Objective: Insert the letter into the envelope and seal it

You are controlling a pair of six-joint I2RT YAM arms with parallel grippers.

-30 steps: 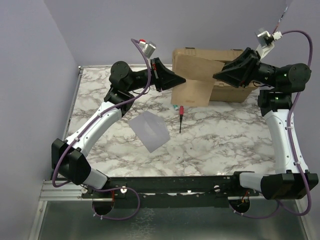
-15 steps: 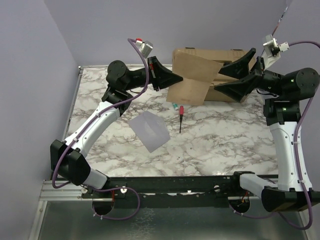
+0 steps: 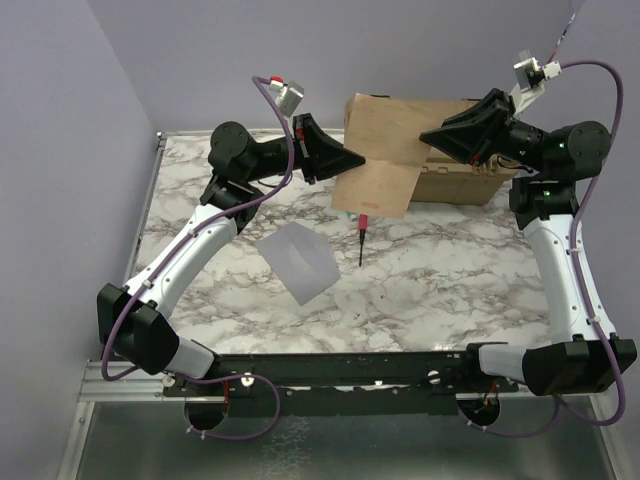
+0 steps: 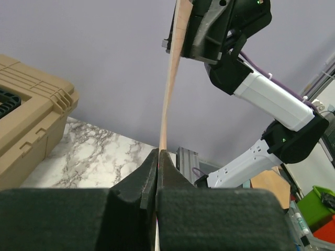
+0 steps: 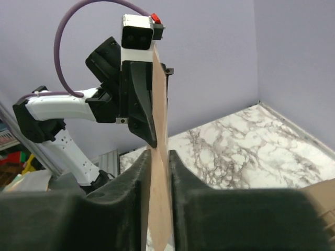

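- Nearest your arm bases, the envelope (image 3: 295,260) lies flat on the marble table (image 3: 450,290). It is grey, turned at an angle, and nothing is touching it.
- Just to its right you have a red-handled screwdriver (image 3: 362,232) lying on the table, handle to the far side and dark shaft pointing back toward you.
- A small teal thing peeks out beside the handle. It is too small to name.
- Up in the air beyond those, the letter (image 3: 385,165) hangs between your two arms, well apart from the envelope. Its lower edge is above the screwdriver handle.
- Your left gripper (image 3: 357,160) has the sheet's left edge. In the left wrist view the fingers are pressed tight together, with only the paper's thin line between them, so that is a firm pinch.
- Your right gripper (image 3: 426,136) reaches in from the right at the sheet's upper right part.
- In the right wrist view its fingers stand a narrow way apart, one on each face, and the tan paper fills the slot between them. You cannot tell from here whether they are actually clamping it or only straddling it.
- Seen from the left wrist, the sheet rises edge-on from your left fingers up to the right gripper, with a slight bow in it.
- Farthest back, the tan hard case (image 3: 465,183) sits on the table against the purple wall, partly hidden behind the letter.
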